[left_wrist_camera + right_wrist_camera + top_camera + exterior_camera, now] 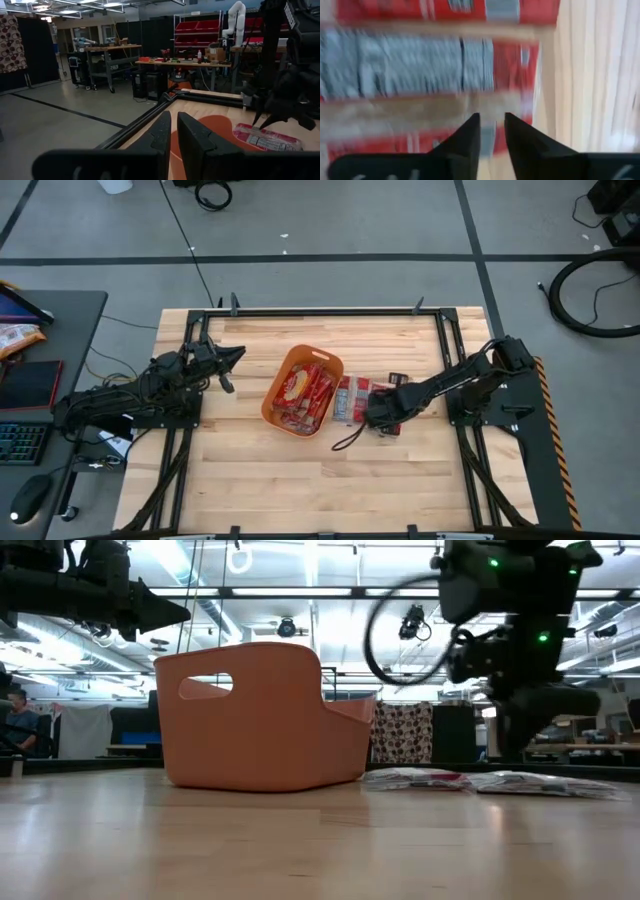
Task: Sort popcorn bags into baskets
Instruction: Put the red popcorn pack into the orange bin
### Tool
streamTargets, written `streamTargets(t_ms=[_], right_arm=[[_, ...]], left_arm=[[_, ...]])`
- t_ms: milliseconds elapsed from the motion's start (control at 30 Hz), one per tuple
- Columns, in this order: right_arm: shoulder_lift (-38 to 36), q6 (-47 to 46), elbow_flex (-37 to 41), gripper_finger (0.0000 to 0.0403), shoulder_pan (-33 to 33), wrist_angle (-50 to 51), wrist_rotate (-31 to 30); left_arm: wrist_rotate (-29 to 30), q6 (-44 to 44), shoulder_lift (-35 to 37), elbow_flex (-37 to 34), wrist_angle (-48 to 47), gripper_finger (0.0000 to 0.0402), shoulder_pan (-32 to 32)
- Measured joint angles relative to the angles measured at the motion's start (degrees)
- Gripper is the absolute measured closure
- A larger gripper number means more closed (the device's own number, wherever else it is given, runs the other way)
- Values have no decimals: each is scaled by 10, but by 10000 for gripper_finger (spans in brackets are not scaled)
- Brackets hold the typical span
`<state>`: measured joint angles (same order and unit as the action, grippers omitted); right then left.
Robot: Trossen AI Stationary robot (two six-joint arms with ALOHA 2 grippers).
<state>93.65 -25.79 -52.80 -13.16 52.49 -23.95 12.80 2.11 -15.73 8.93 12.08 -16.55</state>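
The right gripper, fingers slightly parted and empty, hangs directly above flat red-and-white popcorn packets lying on the wooden table. Their long axis runs crosswise to the fingers. The orange plastic basket, partly filled, sits just beside them. The right arm is nearer; the left gripper waits, nearly closed.

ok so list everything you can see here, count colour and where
basket: one, orange, middle of the table, several packets inside
popcorn bags in basket: several, exact count unclear, red with yellow-cream, lying in the tub
popcorn bags on table: a few, red and white, flat on the wood just right of the basket, under the right gripper
table: one, light wood with black frame
keyboard: one, dark, on the side desk at left
left gripper: dark, raised left of the basket, nothing held
right gripper: dark, low over the loose packets, fingers slightly apart
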Motion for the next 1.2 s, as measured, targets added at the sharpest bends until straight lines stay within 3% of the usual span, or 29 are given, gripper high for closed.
streamTargets(t_ms=[133, 267, 500, 633, 1000, 1200], right_arm=[[0, -44, 0, 271, 1, 63, 27], [-21, -47, 20, 249, 15, 63, 35], [-106, -69, 57, 244, 59, 42, 48], [-151, -78, 80, 244, 86, 40, 110], [-174, -199, 197, 244, 107, -180, 287], [-176, -232, 223, 244, 127, -223, 314]], left_arm=[[0, 0, 0, 0, 0, 365, 0], [0, 0, 0, 0, 0, 365, 0], [0, 0, 0, 0, 0, 365, 0], [0, 0, 0, 0, 0, 365, 0], [0, 0, 0, 0, 0, 365, 0], [0, 0, 0, 0, 0, 365, 0]])
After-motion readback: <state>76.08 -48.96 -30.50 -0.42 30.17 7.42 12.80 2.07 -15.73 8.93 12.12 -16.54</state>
